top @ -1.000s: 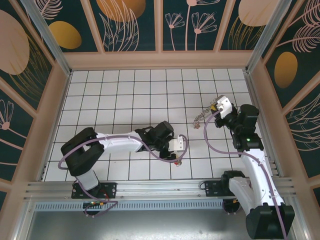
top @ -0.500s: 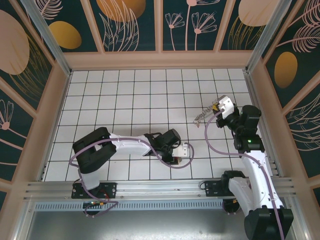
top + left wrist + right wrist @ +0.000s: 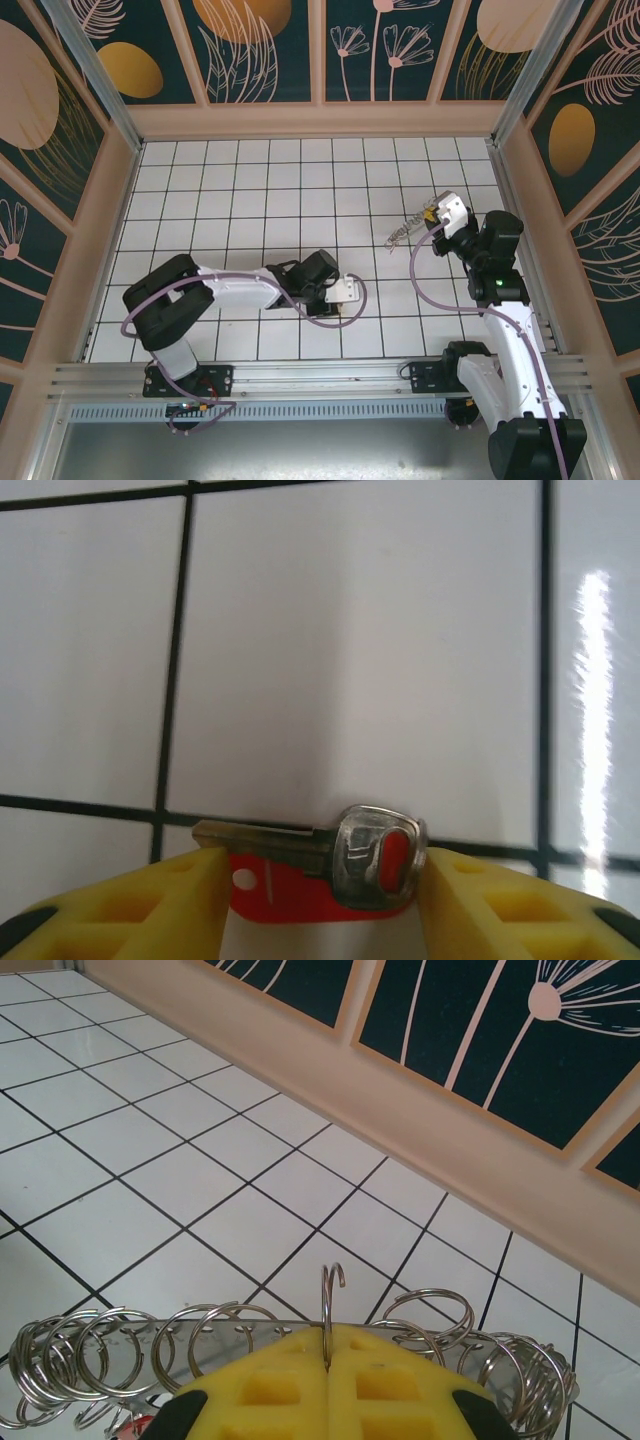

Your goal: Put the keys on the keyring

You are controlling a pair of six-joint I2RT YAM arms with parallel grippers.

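Gripping the key (image 3: 345, 852) end to end, the left hand (image 3: 320, 895) had one yellow finger against the blade tip and the other against the silver head. The key lay crosswise between the fingertips, above the white tiled tabletop (image 3: 350, 630). I could not tell whether it was lifted or resting on the tiles.

Judgement: the key is light, stiff, smooth metal and likely to pivot or slip in this lengthwise pinch. A hold across the flat head would be steadier.

A red piece (image 3: 270, 892) with a small hole sat just under the blade. It could have been a second key or a tag.

The right hand (image 3: 328, 1365) was closed on the keyring (image 3: 100, 1360), pinching one thin wire loop upright, with small rings fanned to either side of its fingers.

Judgement: the keyring is loose and the links will swing. The opening meant for the key could not be made out.
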